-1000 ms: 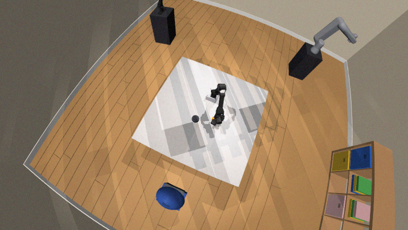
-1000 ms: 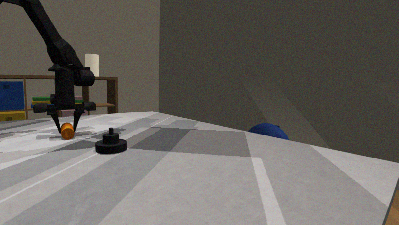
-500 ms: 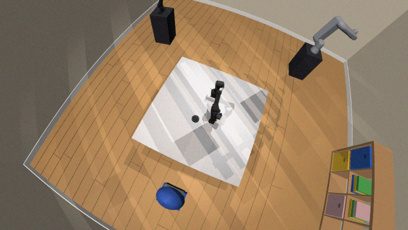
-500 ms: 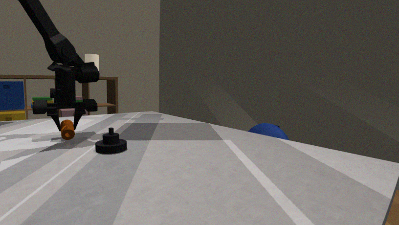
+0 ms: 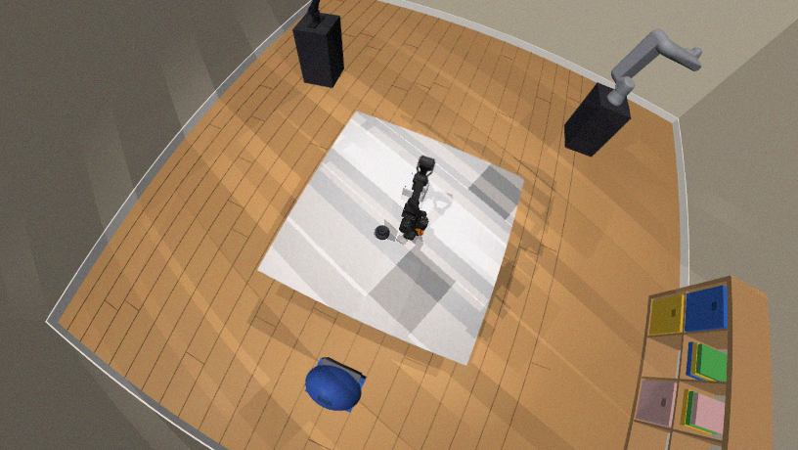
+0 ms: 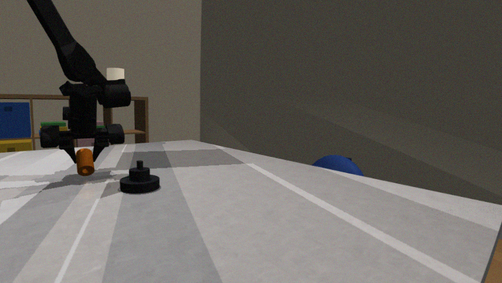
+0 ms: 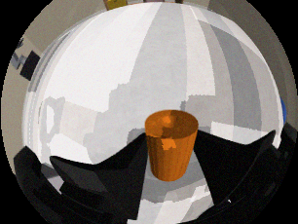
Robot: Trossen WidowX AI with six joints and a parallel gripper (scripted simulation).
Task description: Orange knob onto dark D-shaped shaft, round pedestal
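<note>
The orange knob (image 5: 419, 232) (image 6: 85, 163) (image 7: 170, 158) is held between the fingers of my gripper (image 6: 85, 160) (image 7: 168, 135), which is shut on it. In the exterior view the knob is nearly upright, a little tilted, with its holed end facing down and towards that camera, low over the table. The flat side of the hole cannot be made out. The dark round pedestal (image 5: 381, 232) (image 6: 139, 184) stands to the left of the gripper in the top view and to its right in the exterior view. Its short shaft (image 6: 139, 164) points up bare. The pedestal is not visible in the wrist view.
The pale table top (image 5: 334, 246) (image 6: 281, 239) carries banded shadows. Beyond it are a blue rounded chair (image 5: 332, 386) (image 6: 337, 165), a shelf unit (image 5: 748, 346) with coloured boxes, and two black stands (image 5: 318, 53) (image 5: 597, 119) with arms. A white cylinder (image 6: 115, 73) shows behind my arm.
</note>
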